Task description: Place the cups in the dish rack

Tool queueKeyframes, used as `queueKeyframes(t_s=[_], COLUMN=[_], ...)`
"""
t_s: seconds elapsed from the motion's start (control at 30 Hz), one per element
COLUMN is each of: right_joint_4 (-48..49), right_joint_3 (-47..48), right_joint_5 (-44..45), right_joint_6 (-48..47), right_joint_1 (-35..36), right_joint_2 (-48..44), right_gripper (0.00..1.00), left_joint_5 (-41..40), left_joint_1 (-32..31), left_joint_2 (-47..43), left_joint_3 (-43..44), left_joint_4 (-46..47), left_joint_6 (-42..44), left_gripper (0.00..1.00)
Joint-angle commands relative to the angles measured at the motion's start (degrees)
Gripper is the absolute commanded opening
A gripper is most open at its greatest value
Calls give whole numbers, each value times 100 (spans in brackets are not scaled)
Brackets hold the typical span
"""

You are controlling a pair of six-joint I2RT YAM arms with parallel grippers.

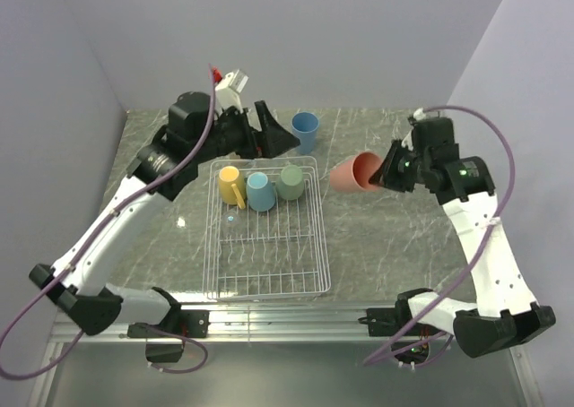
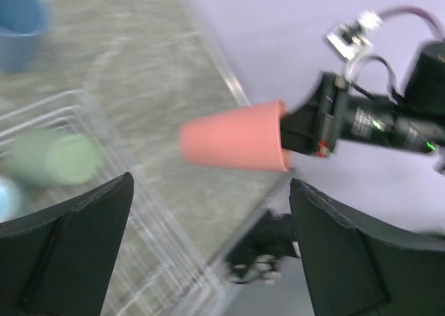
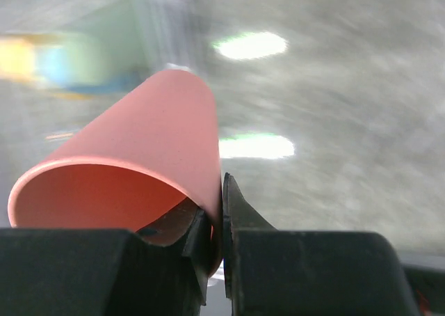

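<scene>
The grey worktop point(image 1: 386, 237) is the biggest thing you see. The white dish rack point(image 1: 269, 255) sits on it in the middle, between your two arms.

Your left arm point(image 1: 117, 219) goes up from the near left corner, bends at the elbow, and reaches over to the far end of the rack. Your right arm point(image 1: 489, 246) goes up from the near right corner and bends in toward the rack's far right corner.

Your left gripper point(image 1: 269, 129) is spread wide, with nothing in it. It hangs by the far edge of the rack, near the blue cup point(image 1: 305, 131), which stands on the worktop just past the rack.

Your right gripper point(image 1: 392, 169) is pinching the rim of the salmon-pink cup point(image 1: 354, 172), with one finger inside the cup and one outside. The cup is on its side, with its mouth by the gripper and its bottom pointing at the rack. It is just beside the rack's far right corner, not in the rack.

Three cups are in the far end of the rack, in a row: the yellow mug point(image 1: 231, 185), the light-blue mug point(image 1: 260, 192) and the green cup point(image 1: 290, 181).
</scene>
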Motion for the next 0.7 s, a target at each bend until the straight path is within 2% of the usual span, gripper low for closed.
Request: queueKeyframes(t_s=[0.0, 0.03, 0.07, 0.1, 0.17, 0.3, 0.43, 0.53, 0.6, 0.67], right_joint_4=[261, 358, 594, 762, 1418, 2932, 3978, 4392, 4594, 4867], right_joint_3=[921, 1055, 1152, 1214, 1144, 295, -375, -710, -851, -886], right_joint_5=[-1656, -2121, -2395, -2667, -3500, -4514, -4823, -4955, -5051, -5087], right_joint_6=[215, 521, 663, 995, 1374, 2561, 3361, 3652, 3888, 4039], right_joint_1=[-3, -3, -3, -3, -3, -3, -3, -3, -3, -3], right_joint_2=[82, 108, 126, 126, 118, -128, -313, -410, -480, -507], right_gripper=[0, 0, 0, 0, 0, 0, 0, 0, 0, 0], left_joint_5=[1676, 1869, 2298, 2467, 2653, 2864, 2979, 2953, 2944, 2830], left_joint_1=[221, 291, 353, 501, 582, 617, 617, 626, 617, 608], left_joint_2=[-568, -719, -868, -1070, -1159, -1212, -1116, -1186, -1116, -1055], left_joint_3=[-853, -1448, -1767, -2240, -2490, -2719, -2825, -3149, -3194, -3107], left_joint_4=[1868, 2343, 3479, 3943, 4534, 4904, 5099, 5660, 5635, 5040], left_joint_6=[-859, -1140, -1735, -2002, -2337, -2426, -2619, -2970, -3059, -2753], left_gripper=[99, 99, 99, 99, 99, 100, 99, 99, 99, 99])
